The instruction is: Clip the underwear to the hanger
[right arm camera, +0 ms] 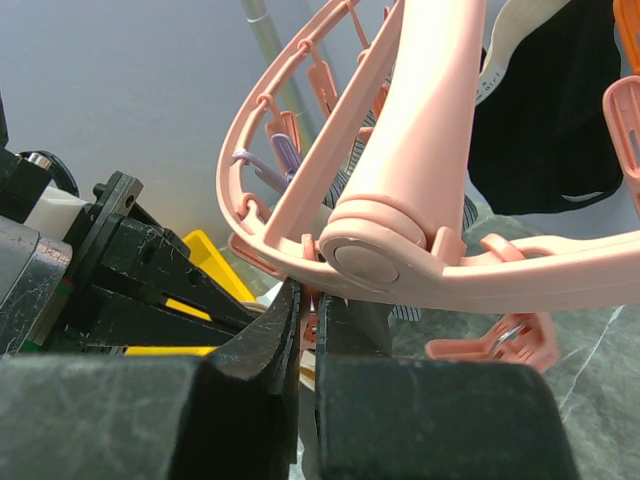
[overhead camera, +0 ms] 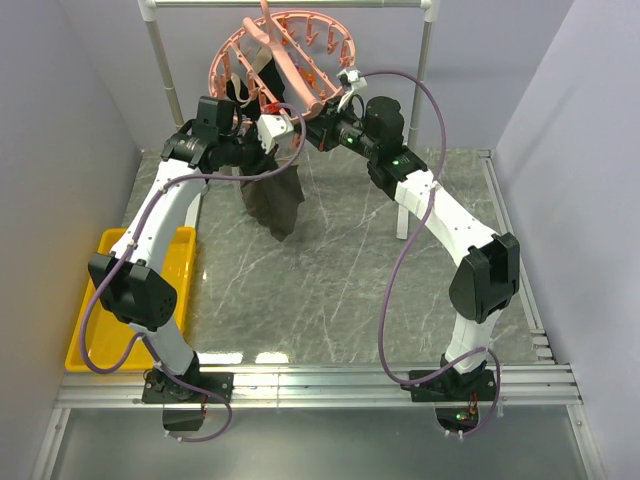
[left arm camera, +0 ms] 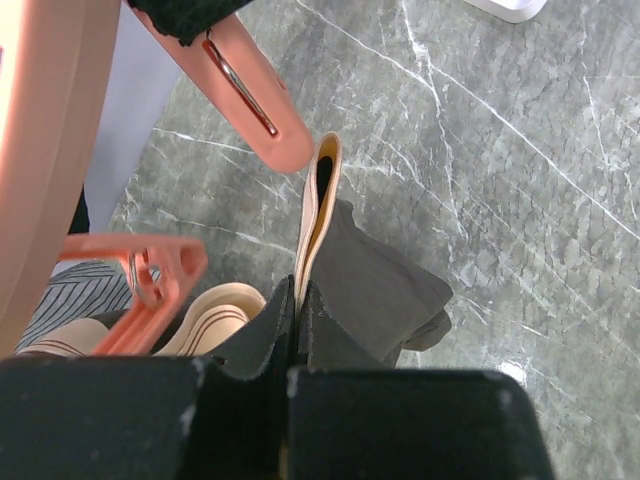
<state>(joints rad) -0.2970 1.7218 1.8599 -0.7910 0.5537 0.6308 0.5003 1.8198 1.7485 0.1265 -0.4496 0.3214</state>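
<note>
Ref. landmark: hanger [overhead camera: 283, 50], hung tilted from the white rail [overhead camera: 290, 3]. All positions are given rel. to the hanger.

1. L gripper [left arm camera: 297, 295]: positioned just below the hanger's near-left rim. Its fingers [left arm camera: 265, 340] were pressed together, pinching the underwear [left arm camera: 380, 285] at the beige waistband [left arm camera: 320, 200]. The band stood up from the tips, its top edge just beside one hanger peg [left arm camera: 255, 110]. Contact w/ the peg could not be determined.
2. Underwear body: hung slack below the hanger's near side, above the marble table [overhead camera: 330, 280], w/ the legs lowest.
3. R gripper [right arm camera: 305, 300]: positioned directly under the hanger's crossbar end, at the near-right rim. The jaws were pressed together. A pink part showed in the narrow gap, but a grip on it could not be confirmed.
4. Other items:
 - black garment [right arm camera: 550, 130], hung from the hanger's far side
 - striped light-grey cloth [left arm camera: 70, 295], under the rim beside the L gripper
 - yellow tray [overhead camera: 100, 290], well to the left of and below the hanger
</note>
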